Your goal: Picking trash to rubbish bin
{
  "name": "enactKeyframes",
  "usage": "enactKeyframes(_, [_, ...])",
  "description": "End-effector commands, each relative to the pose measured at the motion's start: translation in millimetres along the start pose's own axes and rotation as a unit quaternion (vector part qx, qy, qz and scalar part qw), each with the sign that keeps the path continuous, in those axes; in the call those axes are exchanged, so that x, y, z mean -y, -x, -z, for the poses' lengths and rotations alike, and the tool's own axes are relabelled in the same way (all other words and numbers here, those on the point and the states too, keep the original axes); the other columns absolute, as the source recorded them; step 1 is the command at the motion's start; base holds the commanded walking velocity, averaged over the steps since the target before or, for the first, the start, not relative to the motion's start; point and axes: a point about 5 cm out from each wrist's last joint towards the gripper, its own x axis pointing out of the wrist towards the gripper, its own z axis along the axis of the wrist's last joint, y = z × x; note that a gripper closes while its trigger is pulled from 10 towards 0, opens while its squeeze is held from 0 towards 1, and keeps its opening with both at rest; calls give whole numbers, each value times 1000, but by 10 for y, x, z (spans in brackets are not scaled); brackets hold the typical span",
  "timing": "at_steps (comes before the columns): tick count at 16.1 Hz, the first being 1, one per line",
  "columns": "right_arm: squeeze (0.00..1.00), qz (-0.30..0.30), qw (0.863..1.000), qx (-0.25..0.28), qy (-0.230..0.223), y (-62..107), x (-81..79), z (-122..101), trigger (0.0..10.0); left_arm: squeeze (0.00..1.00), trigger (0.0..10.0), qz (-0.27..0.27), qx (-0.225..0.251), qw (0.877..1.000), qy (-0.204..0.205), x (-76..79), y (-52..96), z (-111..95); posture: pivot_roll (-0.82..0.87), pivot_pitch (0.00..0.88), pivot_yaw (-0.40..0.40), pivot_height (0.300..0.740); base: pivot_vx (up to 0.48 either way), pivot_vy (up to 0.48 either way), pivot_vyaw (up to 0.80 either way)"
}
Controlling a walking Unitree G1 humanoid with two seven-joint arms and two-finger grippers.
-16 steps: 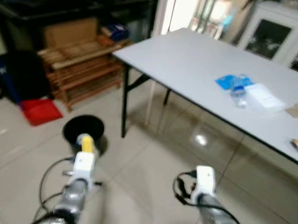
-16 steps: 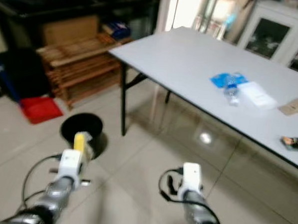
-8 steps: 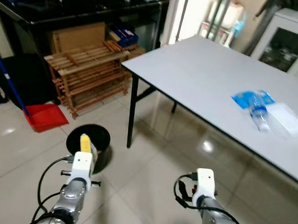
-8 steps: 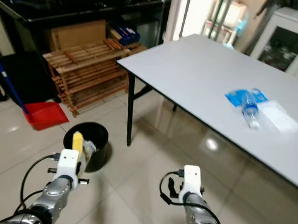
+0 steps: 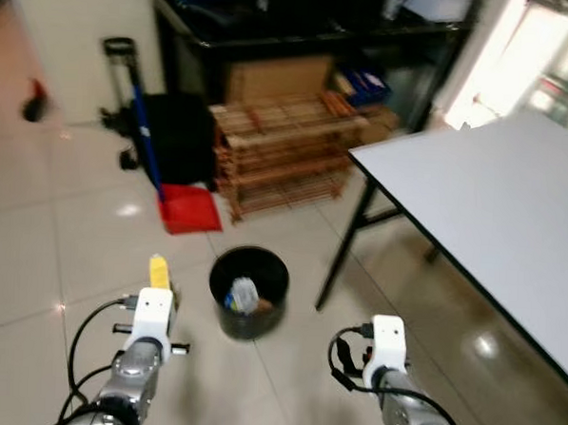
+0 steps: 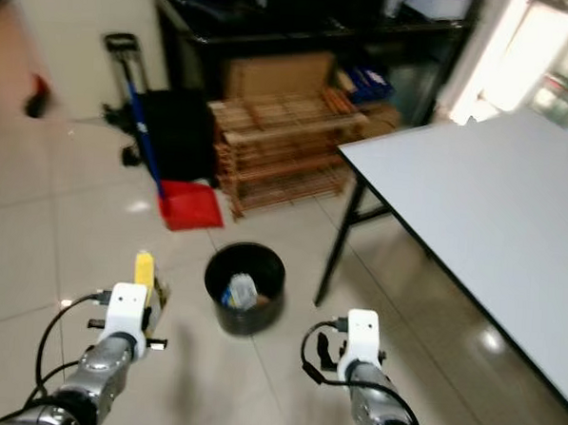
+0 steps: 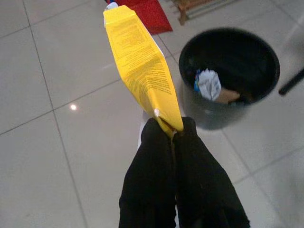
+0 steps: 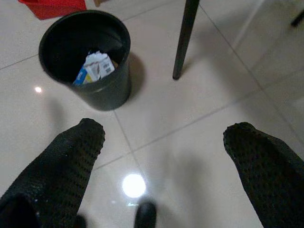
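My left gripper point(image 7: 167, 129) is shut on the lower end of a flat yellow carton point(image 7: 141, 66), which sticks up above the left wrist point(image 5: 157, 271). A round black rubbish bin point(image 5: 248, 292) stands on the tiled floor just ahead and to the right of that hand; crumpled paper and wrappers point(image 8: 95, 66) lie inside it. My right gripper point(image 8: 164, 152) is held low over the floor to the right of the bin, open, with nothing between its fingers point(image 8: 71, 156).
A grey table point(image 5: 499, 200) with black legs point(image 8: 184, 35) stands on the right, close beside the bin. Behind are a wooden slatted rack point(image 5: 288, 141), a red dustpan point(image 5: 189, 208) with a blue broom handle, a dark bag and a black shelf.
The camera has swung left, so the table with the bottle has slid out to the right and the bin now lies at centre. Both arms keep the same pose.
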Motion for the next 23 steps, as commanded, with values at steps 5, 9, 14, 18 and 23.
enactKeyframes(5, [0,12,1000,-4,-10,14,81,18,10000,0,10000,9,1,1000,4,86,-5,-21,17,38,-75,740,452,0,465])
enactKeyframes(9, [0,10,1000,0,-15,9,71,2,10000,0,10000,10,2,1000,3,88,-6,-25,17,40,-75,740,453,0,0])
enactKeyframes(14, [0,7,1000,-7,-20,8,59,17,10000,0,10000,12,0,1000,3,97,-5,-21,18,40,-76,740,454,0,-480])
enactKeyframes(18, [0,4,1000,-6,-19,11,49,26,10000,0,10000,26,6,1000,4,147,-2,-31,18,44,-77,740,188,0,-303])
enactKeyframes(23, [0,4,1000,-3,-22,9,45,18,10000,0,10000,35,3,999,5,163,-2,-27,19,44,-74,740,0,0,0])
